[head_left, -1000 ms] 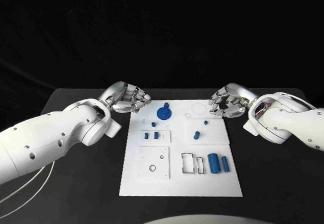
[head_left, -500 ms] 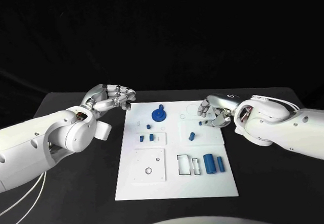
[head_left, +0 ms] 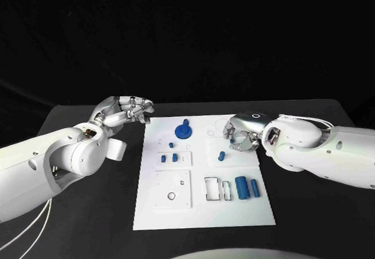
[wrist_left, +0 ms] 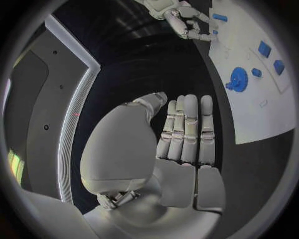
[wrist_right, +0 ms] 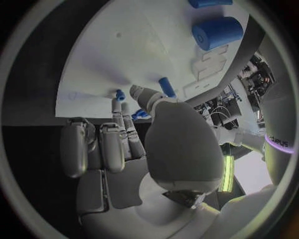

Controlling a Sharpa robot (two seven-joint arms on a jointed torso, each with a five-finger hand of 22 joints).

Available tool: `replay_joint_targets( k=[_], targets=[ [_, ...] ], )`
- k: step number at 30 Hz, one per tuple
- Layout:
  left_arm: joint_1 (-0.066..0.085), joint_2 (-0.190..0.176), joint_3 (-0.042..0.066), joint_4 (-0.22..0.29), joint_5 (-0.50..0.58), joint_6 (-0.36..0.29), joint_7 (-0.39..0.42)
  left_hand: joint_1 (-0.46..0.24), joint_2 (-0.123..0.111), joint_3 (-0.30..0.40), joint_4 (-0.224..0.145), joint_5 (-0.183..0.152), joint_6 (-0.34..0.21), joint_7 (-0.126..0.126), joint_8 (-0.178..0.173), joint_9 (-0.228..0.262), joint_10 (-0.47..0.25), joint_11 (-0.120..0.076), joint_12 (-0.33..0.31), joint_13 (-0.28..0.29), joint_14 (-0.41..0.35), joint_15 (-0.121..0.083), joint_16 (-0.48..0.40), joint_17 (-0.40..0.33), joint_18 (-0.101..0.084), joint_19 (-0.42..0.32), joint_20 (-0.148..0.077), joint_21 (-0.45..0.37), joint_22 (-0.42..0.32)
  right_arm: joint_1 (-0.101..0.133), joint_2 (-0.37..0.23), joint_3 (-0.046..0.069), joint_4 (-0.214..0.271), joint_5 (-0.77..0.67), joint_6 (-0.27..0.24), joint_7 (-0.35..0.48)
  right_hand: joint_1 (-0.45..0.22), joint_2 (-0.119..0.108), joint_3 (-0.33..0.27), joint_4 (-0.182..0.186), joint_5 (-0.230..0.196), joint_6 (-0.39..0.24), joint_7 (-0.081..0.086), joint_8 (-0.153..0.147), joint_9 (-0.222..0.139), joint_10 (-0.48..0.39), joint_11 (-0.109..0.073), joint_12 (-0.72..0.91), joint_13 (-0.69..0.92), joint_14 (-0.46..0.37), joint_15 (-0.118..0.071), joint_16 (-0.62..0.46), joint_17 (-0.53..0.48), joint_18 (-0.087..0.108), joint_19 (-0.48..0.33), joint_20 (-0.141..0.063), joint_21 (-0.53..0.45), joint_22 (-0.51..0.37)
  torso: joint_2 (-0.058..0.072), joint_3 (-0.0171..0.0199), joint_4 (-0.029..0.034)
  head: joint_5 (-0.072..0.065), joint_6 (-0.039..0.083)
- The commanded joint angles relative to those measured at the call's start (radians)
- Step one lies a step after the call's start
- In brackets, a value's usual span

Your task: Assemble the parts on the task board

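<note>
A white task board (head_left: 244, 212) is laid lengthwise on the black table (head_left: 328, 192).
Blue cylinders (head_left: 241, 187) lie along it; right hand (head_left: 241, 132) fingers are curled above, left hand (head_left: 122, 113) fingers held together, empty.

Left hand (head_left: 122, 113) hovers empty, fingers bent; right hand (head_left: 241, 130) angled down.

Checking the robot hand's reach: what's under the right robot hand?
The board's far right area. A blue peg lies beside the right robot hand; anything beneath is covered.
</note>
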Motion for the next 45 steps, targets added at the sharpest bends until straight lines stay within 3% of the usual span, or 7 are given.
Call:
replay_joint_targets(
  k=[1, 4, 10, 20, 29, 38, 45],
  targets=[
    [0.0, 0.0, 0.001, 0.006, 0.024, 0.017, 0.016, -0.007, -0.001, 0.006, 0.001, 0.001, -0.009, -0.002, 0.005, 0.002, -0.003, 0.0, -0.004, 0.002, -0.001, 0.001, -0.003, 0.0, 0.01, -0.003, -0.002, -0.005, -0.002, -0.005, 0.007, -0.001, -0.005, -0.048, 0.023, -0.019, 0.001, 0.014, 0.038, -0.006, -0.021, 0.021, -0.004, 0.004, -0.005, 0.027, -0.005, -0.007, -0.011, 0.053, 0.004, 0.004, 0.033, -0.016, 0.015, -0.003, 0.012, 0.199, -0.001, 0.0008, 0.0, 0.006, -0.003],
    [0.0, -0.001, 0.001, 0.007, 0.025, 0.016, 0.014, -0.007, 0.0, 0.008, -0.001, 0.001, -0.01, -0.001, 0.005, 0.002, -0.005, 0.0, -0.005, 0.002, -0.003, 0.002, -0.004, -0.001, 0.01, -0.004, -0.001, -0.007, -0.003, -0.01, 0.012, -0.001, -0.009, -0.049, 0.025, -0.024, -0.003, 0.018, 0.075, -0.017, -0.022, 0.053, -0.016, 0.019, -0.003, 0.076, -0.019, -0.004, -0.013, 0.054, -0.007, 0.004, 0.032, -0.023, 0.032, -0.01, 0.047, 0.211, -0.001, 0.001, -0.0002, 0.006, -0.005],
    [0.0, -0.003, 0.001, 0.008, 0.025, 0.016, 0.007, -0.006, 0.0, 0.01, -0.004, 0.001, -0.013, 0.0, 0.004, 0.003, -0.006, 0.001, -0.005, 0.002, -0.004, 0.002, -0.005, -0.001, 0.01, -0.005, -0.001, -0.008, -0.004, -0.013, 0.015, -0.001, -0.012, -0.068, 0.031, -0.038, -0.003, 0.024, 0.1, -0.031, -0.023, 0.07, -0.023, 0.028, 0.001, 0.1, -0.027, -0.009, -0.014, 0.055, -0.013, 0.006, 0.034, -0.025, 0.036, -0.017, 0.057, 0.215, -0.002, 0.0018, -0.001, 0.006, -0.007],
    [0.0, -0.006, 0.001, 0.007, 0.022, 0.014, 0.0, -0.006, 0.0, 0.012, -0.006, 0.0, -0.016, 0.001, 0.002, 0.003, -0.008, 0.002, -0.006, 0.002, -0.005, 0.003, -0.006, -0.001, 0.009, -0.005, -0.001, -0.01, -0.004, -0.018, 0.011, -0.001, -0.009, -0.131, 0.017, -0.068, -0.024, -0.003, 0.112, -0.049, -0.026, 0.055, -0.015, 0.02, -0.002, 0.076, -0.016, -0.039, -0.023, 0.055, -0.007, 0.007, 0.034, -0.023, 0.03, -0.015, 0.045, 0.211, -0.002, 0.0025, -0.0012, 0.003, -0.008],
    [0.0, -0.008, 0.001, 0.003, 0.017, 0.013, -0.008, -0.006, -0.001, 0.012, -0.007, -0.001, -0.018, 0.002, 0.002, 0.003, -0.01, 0.003, -0.007, 0.003, -0.006, 0.003, -0.007, -0.001, 0.009, -0.005, 0.0, -0.011, -0.005, -0.02, 0.0, -0.001, 0.001, -0.144, 0.019, -0.075, -0.034, -0.006, 0.109, -0.055, -0.026, 0.053, -0.013, 0.019, -0.002, 0.068, -0.014, -0.046, -0.025, 0.056, -0.005, 0.009, 0.037, -0.023, 0.031, -0.012, 0.047, 0.212, -0.002, 0.002, -0.0018, 0.003, -0.009],
    [0.0, -0.009, 0.001, -0.002, 0.016, 0.01, -0.013, -0.008, -0.002, 0.014, -0.009, -0.002, -0.022, 0.004, 0.0, 0.004, -0.013, 0.004, -0.008, 0.003, -0.007, 0.004, -0.008, -0.001, 0.009, -0.006, 0.001, -0.013, -0.006, -0.021, -0.005, -0.001, 0.007, -0.124, 0.019, -0.072, -0.038, 0.0, 0.115, -0.06, -0.018, 0.061, -0.016, 0.023, -0.001, 0.076, -0.016, -0.044, -0.023, 0.057, -0.007, 0.012, 0.042, -0.028, 0.04, -0.009, 0.067, 0.218, -0.002, 0.0022, -0.0021, 0.001, -0.009],
    [0.0, -0.008, 0.001, -0.003, 0.015, 0.009, -0.014, -0.009, -0.002, 0.014, -0.009, -0.002, -0.023, 0.004, 0.0, 0.004, -0.014, 0.005, -0.008, 0.003, -0.007, 0.005, -0.008, -0.001, 0.009, -0.006, 0.001, -0.013, -0.006, -0.022, -0.001, -0.001, 0.007, -0.099, 0.013, -0.066, -0.049, 0.024, 0.131, -0.059, -0.021, 0.092, -0.029, 0.042, 0.008, 0.115, -0.03, -0.035, -0.016, 0.057, -0.017, 0.014, 0.042, -0.034, 0.054, -0.014, 0.098, 0.226, -0.002, 0.002, -0.0007, -0.001, -0.01]
  ],
)
